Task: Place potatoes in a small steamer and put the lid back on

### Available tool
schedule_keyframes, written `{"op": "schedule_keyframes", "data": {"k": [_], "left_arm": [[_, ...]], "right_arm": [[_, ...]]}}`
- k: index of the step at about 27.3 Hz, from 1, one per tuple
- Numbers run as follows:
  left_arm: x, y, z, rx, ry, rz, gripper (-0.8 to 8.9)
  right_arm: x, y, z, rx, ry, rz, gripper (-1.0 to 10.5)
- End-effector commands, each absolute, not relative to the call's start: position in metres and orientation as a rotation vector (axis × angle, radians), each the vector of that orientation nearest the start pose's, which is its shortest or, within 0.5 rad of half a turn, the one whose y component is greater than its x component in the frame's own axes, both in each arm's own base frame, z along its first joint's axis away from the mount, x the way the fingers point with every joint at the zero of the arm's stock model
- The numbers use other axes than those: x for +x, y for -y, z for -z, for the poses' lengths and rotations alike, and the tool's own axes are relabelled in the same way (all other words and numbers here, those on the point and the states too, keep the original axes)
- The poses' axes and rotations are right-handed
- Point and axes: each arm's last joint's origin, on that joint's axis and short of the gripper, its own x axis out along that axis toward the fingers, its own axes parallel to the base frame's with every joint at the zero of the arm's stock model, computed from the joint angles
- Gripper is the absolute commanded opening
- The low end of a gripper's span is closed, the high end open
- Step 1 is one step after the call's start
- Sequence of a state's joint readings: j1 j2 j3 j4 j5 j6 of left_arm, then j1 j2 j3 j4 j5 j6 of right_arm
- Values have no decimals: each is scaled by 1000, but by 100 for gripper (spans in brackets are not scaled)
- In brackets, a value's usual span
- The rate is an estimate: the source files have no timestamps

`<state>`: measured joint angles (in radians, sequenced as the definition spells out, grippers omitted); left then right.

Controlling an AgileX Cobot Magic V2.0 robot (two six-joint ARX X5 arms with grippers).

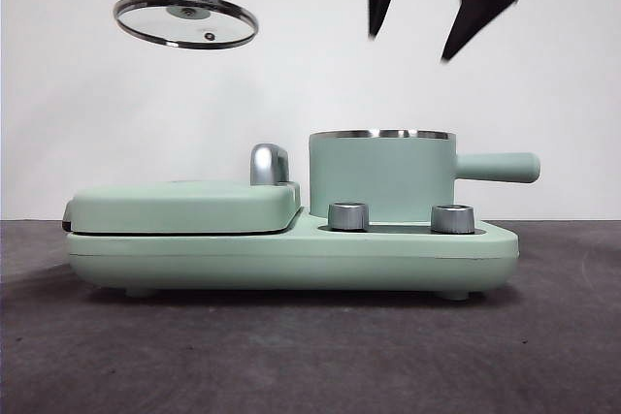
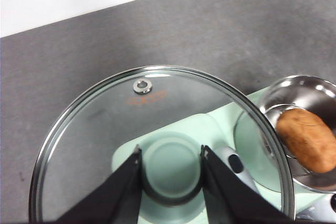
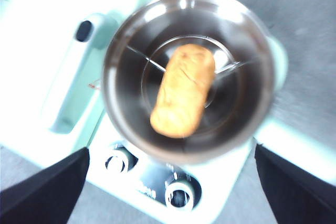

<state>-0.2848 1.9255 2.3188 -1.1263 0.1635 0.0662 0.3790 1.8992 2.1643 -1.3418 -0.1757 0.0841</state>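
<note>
Holding the lid (image 2: pixel 157 145) by its knob, my left gripper (image 2: pixel 170 174) had both jaws pinched tight against the green knob, and the glass disc hung level, high over the griddle cover (image 1: pixel 184 206) at the left end of the cooker (image 1: pixel 291 254). The potato (image 3: pixel 184 90) already lay on the rack inside the steamer (image 1: pixel 381 176), which sat at the cooker's right end, handle pointing off the right edge. My right gripper (image 3: pixel 168 182) hovered above the pot with its jaws spread wide and nothing between them. To my eye the step in hand was the lid: carry it across, keep it flat, centre its steel rim over the pot's rim, lower straight and let go only once seated. The right arm looked due to clear first. From my left fingers (image 2: pixel 128 182), the pot lay well off to one side and below.
</note>
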Motion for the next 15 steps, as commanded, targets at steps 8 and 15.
{"op": "schedule_keyframes", "data": {"k": [8,15], "left_arm": [[356,155,-441,138,-684,569,16],[334,209,-437,231,-665,727,16]], "right_arm": [[238,-101,-419,-76,-1096,-449,483],[131,-63,-387,-40,-803,-515,482]]}}
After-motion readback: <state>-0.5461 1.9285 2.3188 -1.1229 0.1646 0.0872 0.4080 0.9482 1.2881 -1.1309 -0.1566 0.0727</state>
